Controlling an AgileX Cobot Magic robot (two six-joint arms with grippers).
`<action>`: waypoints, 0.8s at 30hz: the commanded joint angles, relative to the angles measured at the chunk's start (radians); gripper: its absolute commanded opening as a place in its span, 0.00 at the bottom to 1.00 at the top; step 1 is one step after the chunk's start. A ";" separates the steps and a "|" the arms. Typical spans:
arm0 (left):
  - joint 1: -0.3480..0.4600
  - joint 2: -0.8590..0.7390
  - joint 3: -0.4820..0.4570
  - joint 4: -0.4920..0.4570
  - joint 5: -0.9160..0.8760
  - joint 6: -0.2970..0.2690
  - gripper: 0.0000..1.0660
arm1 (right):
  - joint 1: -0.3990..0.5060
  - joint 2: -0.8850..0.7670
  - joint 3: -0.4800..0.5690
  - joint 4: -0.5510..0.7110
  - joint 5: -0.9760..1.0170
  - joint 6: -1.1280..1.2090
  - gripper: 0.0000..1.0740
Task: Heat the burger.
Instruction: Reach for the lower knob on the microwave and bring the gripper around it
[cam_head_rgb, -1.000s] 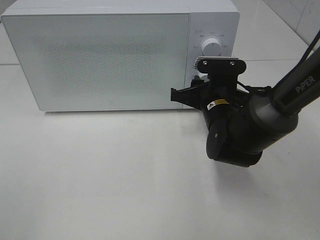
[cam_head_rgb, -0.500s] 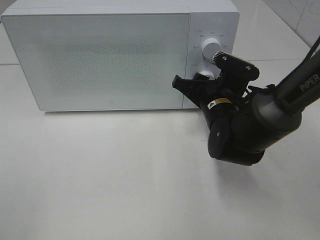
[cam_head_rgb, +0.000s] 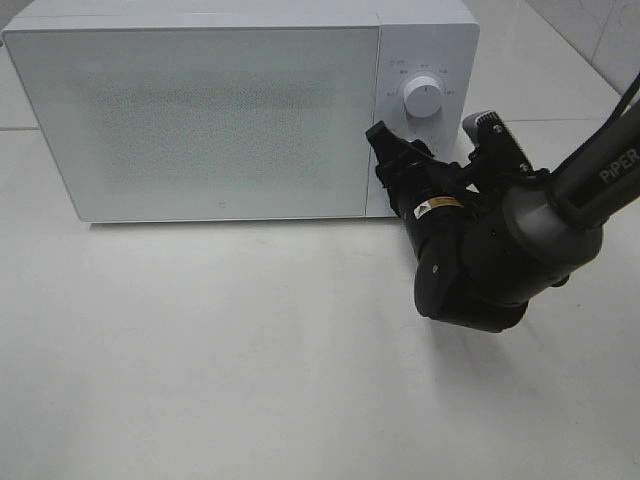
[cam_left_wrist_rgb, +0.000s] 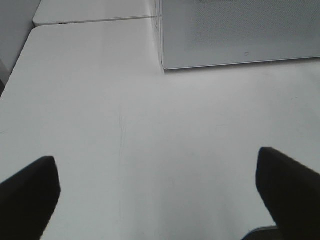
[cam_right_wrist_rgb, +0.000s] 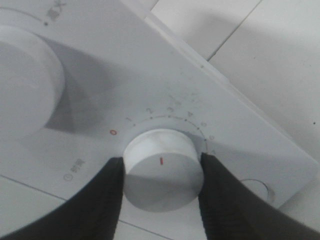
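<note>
The burger is hidden; the white microwave (cam_head_rgb: 200, 120) stands with its door closed and nothing shows through the frosted door. My right gripper (cam_head_rgb: 437, 150) is pressed up to the control panel, below the upper knob (cam_head_rgb: 423, 97). In the right wrist view the right gripper (cam_right_wrist_rgb: 161, 167) is shut on the lower dial (cam_right_wrist_rgb: 162, 160), a black finger on each side of it, and the dial's red mark points away from the red zero. My left gripper (cam_left_wrist_rgb: 159, 187) hangs open over bare table, well in front of the microwave's left corner (cam_left_wrist_rgb: 165, 60).
The microwave sits at the back of a white table (cam_head_rgb: 200, 350). The right arm's black wrist and forearm (cam_head_rgb: 480, 260) hang over the table in front of the control panel. A seam between table tops (cam_left_wrist_rgb: 90, 21) runs left of the microwave.
The right gripper has rolled clockwise about the lower dial, its wrist camera swinging from above the dial to the right. The left gripper has stayed open.
</note>
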 joint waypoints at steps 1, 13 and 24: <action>0.000 -0.016 0.002 -0.007 -0.015 0.000 0.94 | 0.002 -0.024 -0.027 -0.063 -0.213 0.101 0.03; 0.000 -0.016 0.002 -0.007 -0.015 0.000 0.94 | 0.002 -0.024 -0.027 -0.010 -0.212 0.352 0.04; 0.000 -0.016 0.002 -0.007 -0.015 0.000 0.94 | 0.002 -0.024 -0.027 0.020 -0.212 0.475 0.04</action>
